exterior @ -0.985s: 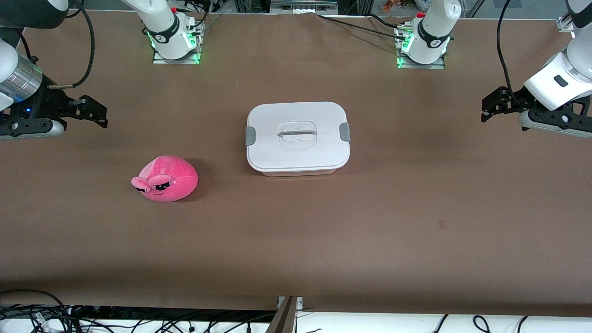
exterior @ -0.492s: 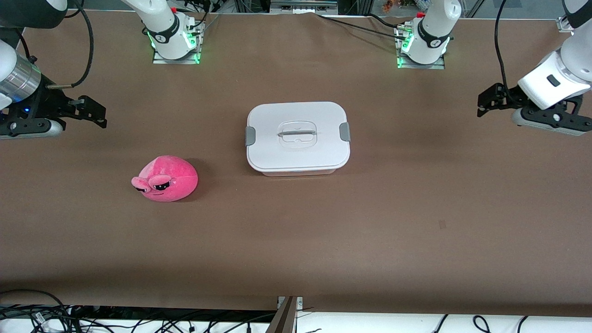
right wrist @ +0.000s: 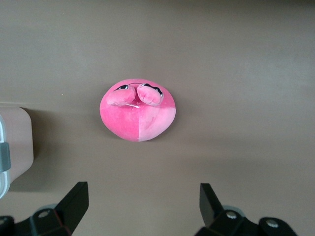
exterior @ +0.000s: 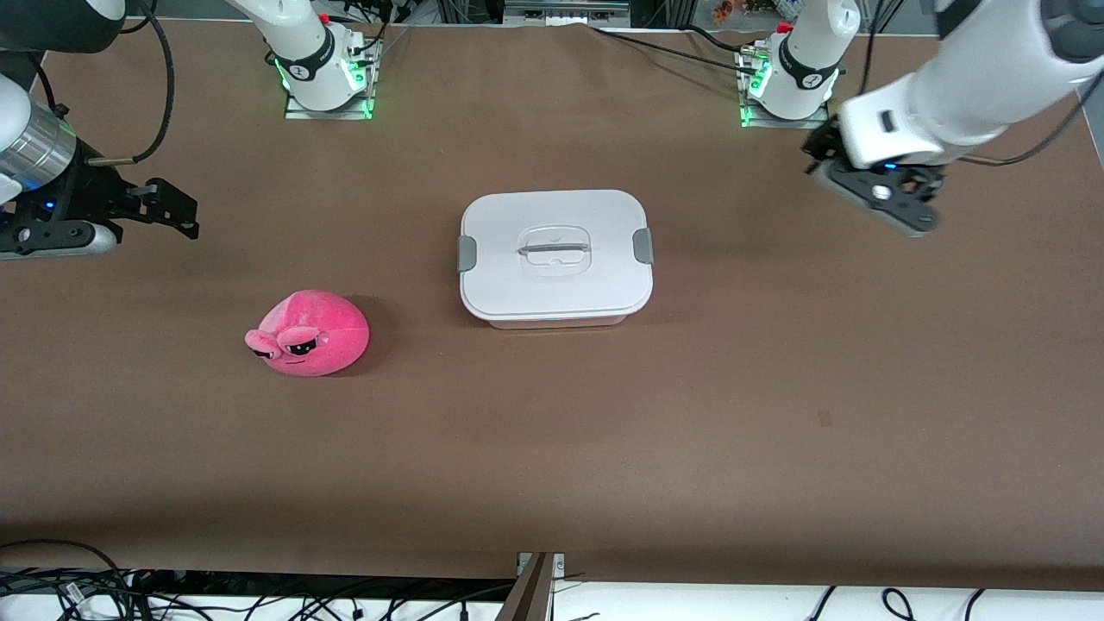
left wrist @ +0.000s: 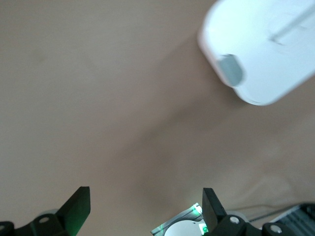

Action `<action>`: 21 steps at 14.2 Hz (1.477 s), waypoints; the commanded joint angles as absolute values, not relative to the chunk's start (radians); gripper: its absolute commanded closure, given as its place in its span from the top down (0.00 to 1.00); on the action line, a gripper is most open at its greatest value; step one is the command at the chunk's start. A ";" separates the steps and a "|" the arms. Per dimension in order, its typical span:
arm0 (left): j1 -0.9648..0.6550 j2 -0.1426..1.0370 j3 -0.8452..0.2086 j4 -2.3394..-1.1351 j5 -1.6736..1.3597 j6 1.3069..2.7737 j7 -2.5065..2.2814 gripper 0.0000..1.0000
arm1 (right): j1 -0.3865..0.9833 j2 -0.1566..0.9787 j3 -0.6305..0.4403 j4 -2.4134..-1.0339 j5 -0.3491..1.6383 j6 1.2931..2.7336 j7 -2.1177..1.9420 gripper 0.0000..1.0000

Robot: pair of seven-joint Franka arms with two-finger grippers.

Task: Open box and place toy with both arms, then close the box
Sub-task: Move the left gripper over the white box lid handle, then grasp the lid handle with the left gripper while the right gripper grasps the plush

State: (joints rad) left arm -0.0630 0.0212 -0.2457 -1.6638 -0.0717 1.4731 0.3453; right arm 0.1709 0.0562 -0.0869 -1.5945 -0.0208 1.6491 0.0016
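We take the box [exterior: 556,257] as our landmark: it sits mid-table on the brown table [exterior: 690,414], white lid on, both grey clips [exterior: 642,247] down. The toy [exterior: 309,334] lies toward the right arm's end of the table from the box, a little nearer the front camera, well apart from it. Our left gripper [left wrist: 146,205] hangs over bare table toward the left arm's end from the box, fingers spread and holding nothing. Our right gripper [exterior: 168,207] waits over the table toward the right arm's end, fingers likewise spread and empty.
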 commanded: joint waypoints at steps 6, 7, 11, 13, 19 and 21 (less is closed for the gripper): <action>-0.083 0.309 -0.607 -1.609 -0.079 1.789 0.506 1.00 | 0.176 0.092 -0.078 -1.575 -0.025 1.631 -0.014 1.00; -0.119 0.355 -0.609 -1.609 -0.030 1.868 0.538 1.00 | 0.176 0.095 -0.077 -1.591 -0.020 1.626 -0.020 1.00; -0.224 0.494 -0.604 -1.615 0.057 2.145 0.558 1.00 | 0.206 0.205 -0.077 -1.626 -0.017 1.643 -0.069 1.00; -0.250 0.541 -0.603 -1.618 0.132 2.197 0.552 1.00 | 0.206 0.273 -0.077 -1.649 0.015 1.736 -0.069 1.00; -0.245 0.577 -0.606 -1.626 0.153 2.209 0.545 0.13 | 0.215 0.403 -0.077 -1.696 0.035 1.933 -0.069 1.00; -0.245 0.572 -0.609 -1.626 0.150 2.175 0.545 0.00 | 0.215 0.410 -0.075 -1.764 0.037 2.032 -0.069 1.00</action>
